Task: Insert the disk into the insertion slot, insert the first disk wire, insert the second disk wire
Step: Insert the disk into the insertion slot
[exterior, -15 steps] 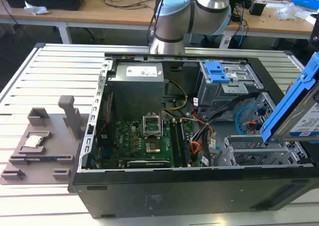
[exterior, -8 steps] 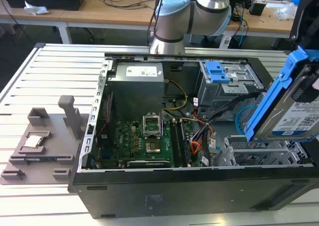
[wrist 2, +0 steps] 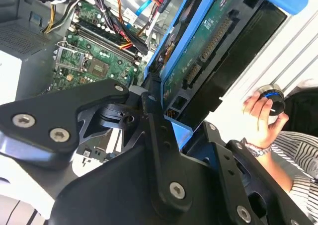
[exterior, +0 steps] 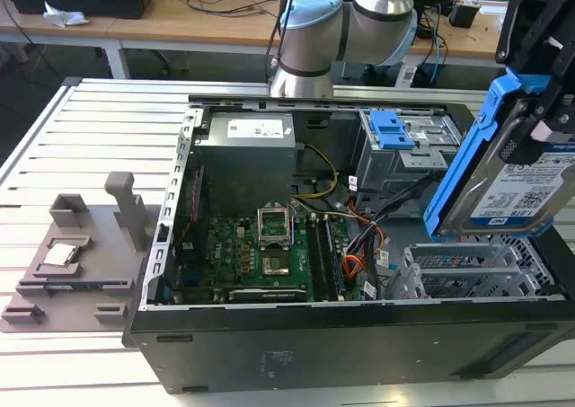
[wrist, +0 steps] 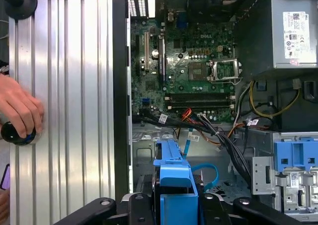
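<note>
The disk (exterior: 526,187) hangs tilted at the exterior view's right, its white label turned toward the camera and its blue carrier (exterior: 467,155) running down the near edge; the picture's border cuts off its far side. The gripper (exterior: 532,110) has it pinched from above. The tool's upper part runs out of frame, and the exact places of contact are hard to make out there. In the first wrist view the disk (wrist: 174,183) is seen edge on, with the black fingers (wrist: 141,210) pressed against either side of the carrier.

Just beneath the disk sits the insertion slot (exterior: 467,272), a silver perforated cage in a corner of the open computer case (exterior: 359,344). The disk is above the bay, not in it; whether its lowest edge touches the cage cannot be told, and it hides part of the cage's far wall. Beyond the slot stands the taller grey cage (exterior: 422,155) with its blue clips (exterior: 393,128).

Cables (exterior: 359,236) bunch between the motherboard (exterior: 260,245) and the slot; their ends are too tangled to follow.

In the first wrist view a person's hand (wrist: 17,108) rests on a black knob (wrist: 15,133) on the slatted table (wrist: 74,86) beside the case; the second wrist view shows a striped sleeve (wrist 2: 298,155), partly cut off
</note>
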`<state>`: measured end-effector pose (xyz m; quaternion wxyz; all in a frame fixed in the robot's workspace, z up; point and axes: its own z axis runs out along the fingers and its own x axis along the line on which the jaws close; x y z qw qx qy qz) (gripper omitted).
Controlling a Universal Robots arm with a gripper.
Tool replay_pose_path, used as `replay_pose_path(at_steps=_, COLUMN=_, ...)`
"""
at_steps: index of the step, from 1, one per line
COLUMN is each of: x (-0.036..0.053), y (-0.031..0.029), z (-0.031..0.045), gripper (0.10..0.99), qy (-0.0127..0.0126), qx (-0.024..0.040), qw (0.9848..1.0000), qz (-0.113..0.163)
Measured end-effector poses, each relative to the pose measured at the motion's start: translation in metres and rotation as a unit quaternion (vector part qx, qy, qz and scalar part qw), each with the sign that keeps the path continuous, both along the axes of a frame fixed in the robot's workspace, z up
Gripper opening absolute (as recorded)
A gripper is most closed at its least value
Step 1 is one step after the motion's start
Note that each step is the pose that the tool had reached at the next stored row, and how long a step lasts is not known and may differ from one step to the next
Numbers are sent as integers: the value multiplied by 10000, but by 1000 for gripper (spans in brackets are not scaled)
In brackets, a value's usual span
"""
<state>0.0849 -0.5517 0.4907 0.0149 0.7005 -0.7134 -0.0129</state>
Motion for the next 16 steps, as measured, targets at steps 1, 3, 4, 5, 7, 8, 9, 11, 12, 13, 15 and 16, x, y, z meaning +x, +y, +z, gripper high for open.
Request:
replay_pose_path(at_steps=1, x=-10, y=1, z=-3, gripper=365, qy=0, qx=-1, qw=10000, qz=1)
replay_pose_path(at_steps=3, x=-42, y=2, z=-12, gripper=365, qy=0, qx=0, qw=10000, qz=0)
replay_pose_path(at_steps=4, x=-49, y=3, z=-16, gripper=365, qy=0, qx=0, qw=10000, qz=0)
replay_pose_path(at_steps=5, x=-51, y=5, z=-24, gripper=365, qy=0, qx=-1, qw=10000, qz=1)
replay_pose_path(at_steps=7, x=-53, y=6, z=-61, gripper=365, qy=0, qx=0, qw=10000, qz=0)
replay_pose_path(at_steps=8, x=-54, y=6, z=-82, gripper=365, qy=0, qx=0, qw=10000, qz=0)
replay_pose_path(at_steps=9, x=-54, y=6, z=-95, gripper=365, qy=0, qx=0, qw=10000, qz=0)
replay_pose_path(at_steps=11, x=-57, y=6, z=-137, gripper=365, qy=0, qx=-1, qw=10000, qz=0)
replay_pose_path(at_steps=12, x=-64, y=7, z=-167, gripper=365, qy=0, qx=0, qw=10000, qz=-1)
replay_pose_path(at_steps=13, x=-67, y=10, z=-176, gripper=365, qy=0, qx=-1, qw=10000, qz=0)
replay_pose_path(at_steps=15, x=-67, y=15, z=-209, gripper=365, qy=0, qx=1, qw=10000, qz=1)
replay_pose_path(at_steps=16, x=-67, y=15, z=-227, gripper=365, qy=0, qx=1, qw=10000, qz=1)
